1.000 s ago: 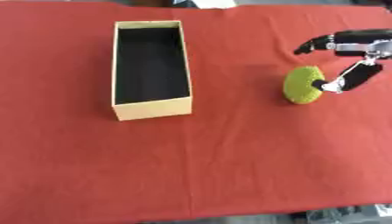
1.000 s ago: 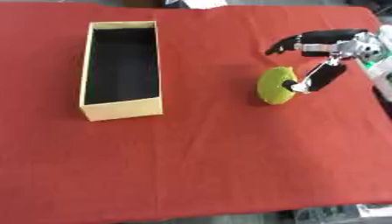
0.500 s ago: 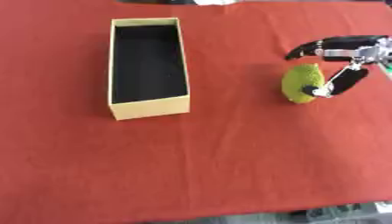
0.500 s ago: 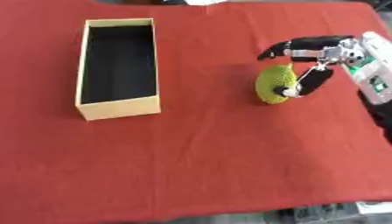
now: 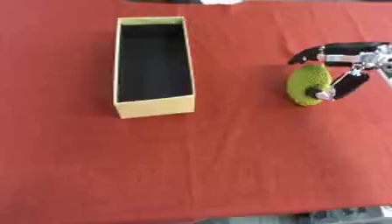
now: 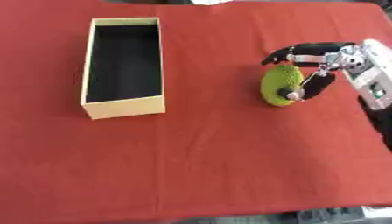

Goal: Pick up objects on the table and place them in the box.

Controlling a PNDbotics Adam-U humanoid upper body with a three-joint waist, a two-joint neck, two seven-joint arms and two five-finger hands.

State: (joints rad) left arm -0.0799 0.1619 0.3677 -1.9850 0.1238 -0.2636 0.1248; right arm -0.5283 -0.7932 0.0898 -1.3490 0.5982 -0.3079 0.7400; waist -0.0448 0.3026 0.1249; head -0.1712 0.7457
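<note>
A round, bumpy green object (image 6: 274, 85) stands on edge on the red tablecloth (image 5: 229, 166) at the right. My right hand (image 6: 346, 60) comes in from the right edge. Its black fingers (image 6: 306, 48) reach over the object's top and its thumb (image 6: 315, 84) presses the object's right face, so the object is pinched between them. A long yellow box (image 5: 155, 107) with a black inside stands open at the upper left, well apart from the hand. The box holds nothing that I can see. My left hand shows in neither view.
The table's far edge runs along the top and its near edge along the bottom, with some dark shapes below the lower right. Red cloth lies between the box and the green object.
The fingers have dropped a little closer onto the top of the green object. The object and the box stay where they were.
</note>
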